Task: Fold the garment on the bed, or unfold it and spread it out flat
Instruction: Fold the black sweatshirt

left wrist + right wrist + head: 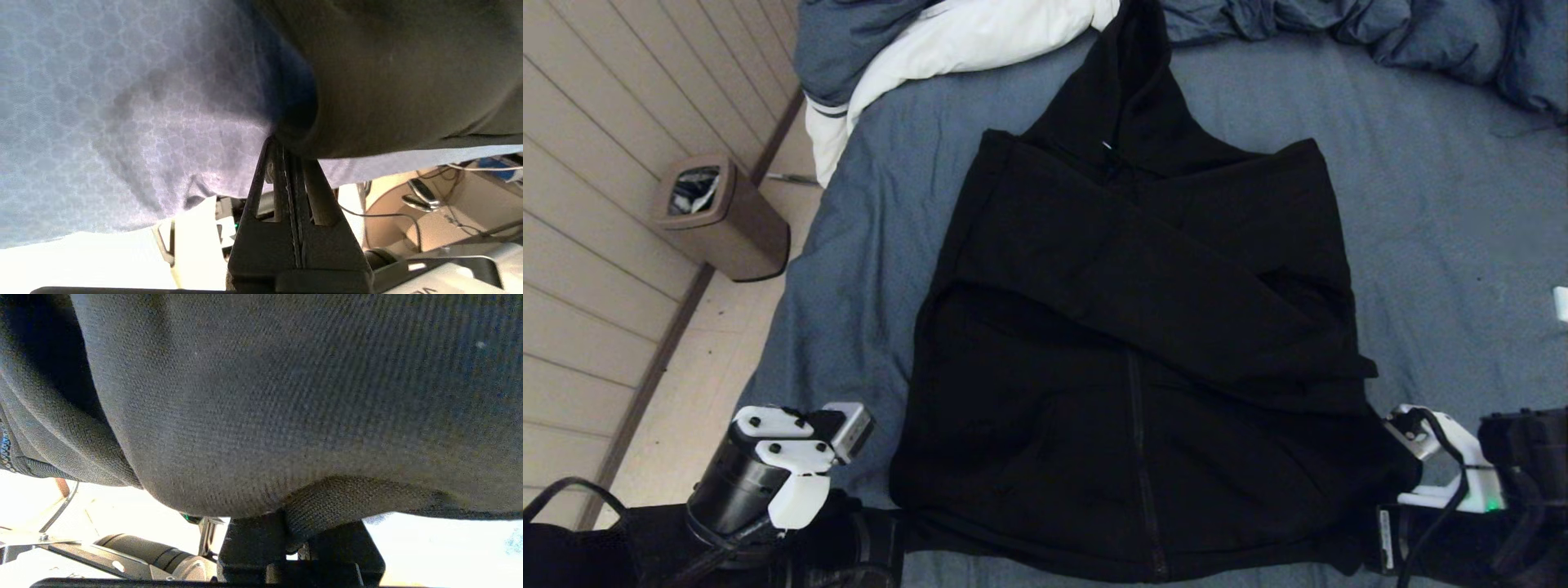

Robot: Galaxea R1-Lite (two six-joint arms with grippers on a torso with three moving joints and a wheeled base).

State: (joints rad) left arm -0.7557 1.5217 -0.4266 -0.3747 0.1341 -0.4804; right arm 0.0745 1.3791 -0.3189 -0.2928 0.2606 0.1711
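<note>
The black zip-up hoodie [1135, 351] lies front-up in the middle of the bed [1437, 212], on the blue-grey sheet, with its hood pointing toward the far side and both sleeves folded across the chest so that they cross over the zipper. Its ribbed hem runs along the near edge of the bed, just in front of the robot. The left gripper [288, 157] sits at the hem's left corner; its jaws are pressed fully together with the tips against the rounded edge of the black fabric, though whether any cloth is actually pinched between them cannot be told. The right gripper [292, 533] is at the hem's right corner, clamped on a fold of the ribbed knit that bulges out between its jaws. A bunched blue-grey duvet [1339, 20] with white lining lies along the far side of the bed, touching the hood. On the floor to the left of the bed stands a brown waste bin [723, 216].
</note>
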